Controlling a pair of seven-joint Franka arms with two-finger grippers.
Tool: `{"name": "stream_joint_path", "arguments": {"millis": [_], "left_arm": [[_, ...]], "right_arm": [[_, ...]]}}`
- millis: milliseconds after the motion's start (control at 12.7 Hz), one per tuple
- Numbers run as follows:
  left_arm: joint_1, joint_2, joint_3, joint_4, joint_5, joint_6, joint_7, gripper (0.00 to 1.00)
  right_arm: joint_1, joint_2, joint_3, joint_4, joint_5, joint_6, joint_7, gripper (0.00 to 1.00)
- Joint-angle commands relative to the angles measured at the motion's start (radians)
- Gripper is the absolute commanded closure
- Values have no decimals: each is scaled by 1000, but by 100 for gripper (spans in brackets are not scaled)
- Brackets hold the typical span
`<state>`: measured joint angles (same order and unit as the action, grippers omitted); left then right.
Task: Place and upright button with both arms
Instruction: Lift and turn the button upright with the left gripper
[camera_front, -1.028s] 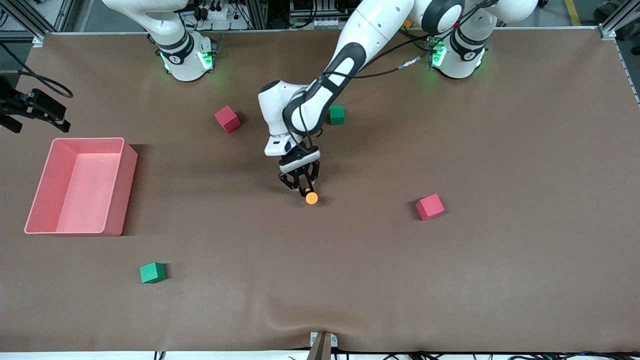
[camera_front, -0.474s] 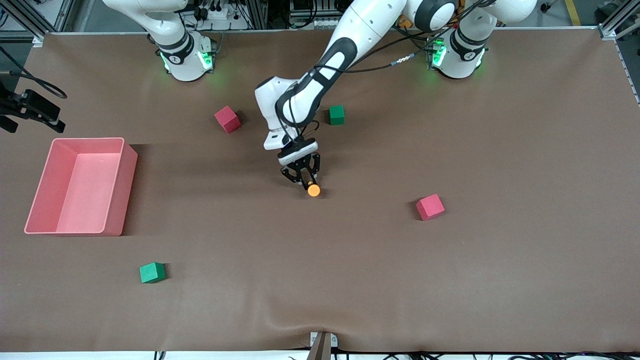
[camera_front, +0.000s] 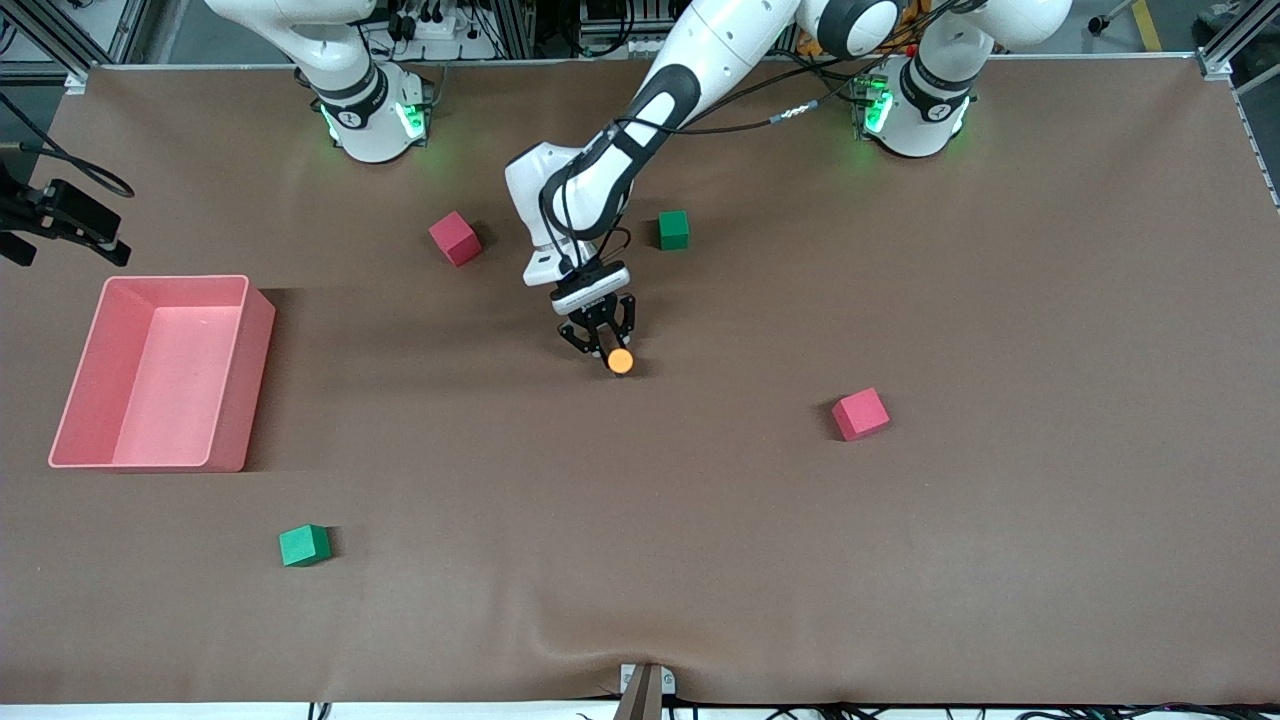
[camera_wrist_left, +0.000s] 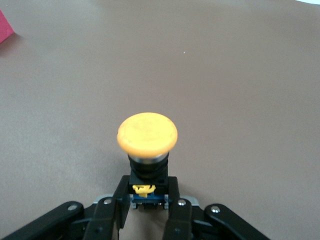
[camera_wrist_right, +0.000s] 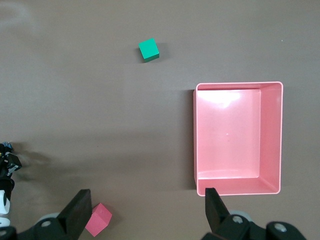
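The button (camera_front: 621, 361) has a round orange cap, a black body and a blue base. My left gripper (camera_front: 604, 346) is shut on its base, low over the middle of the table. In the left wrist view the button (camera_wrist_left: 147, 134) sticks out past the fingers (camera_wrist_left: 120, 200) with its cap pointing away from the gripper (camera_wrist_left: 148, 196). Whether it touches the table I cannot tell. My right gripper (camera_wrist_right: 147, 200) waits high above the table near the pink bin, open and holding nothing.
A pink bin (camera_front: 230, 380) stands toward the right arm's end. A pink cube (camera_front: 455, 238) and a green cube (camera_front: 673, 230) lie near the bases. Another pink cube (camera_front: 860, 414) and another green cube (camera_front: 304, 545) lie nearer the front camera.
My left gripper has carried the button over the table toward the robots' bases. The right gripper shifted slightly and stays open.
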<state>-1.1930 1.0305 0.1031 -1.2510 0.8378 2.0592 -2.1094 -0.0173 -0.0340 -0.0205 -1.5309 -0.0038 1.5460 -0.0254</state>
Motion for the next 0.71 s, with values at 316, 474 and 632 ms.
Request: {"name": "stream_joint_path", "arguments": {"millis": [316,474,632], "left_arm": [[-8,29,-14,1,-35,2,-24,0],[-8,-1,-17,2,-109,1,-20,0],[-7,-44,-29,2,-190,-16,9,0]], "right_arm": [[-24,6,16,12,18,-4,5,0],[-24,6,16,12,18,-4,5,0],[-24,6,16,12,18,-3,5,0]]}}
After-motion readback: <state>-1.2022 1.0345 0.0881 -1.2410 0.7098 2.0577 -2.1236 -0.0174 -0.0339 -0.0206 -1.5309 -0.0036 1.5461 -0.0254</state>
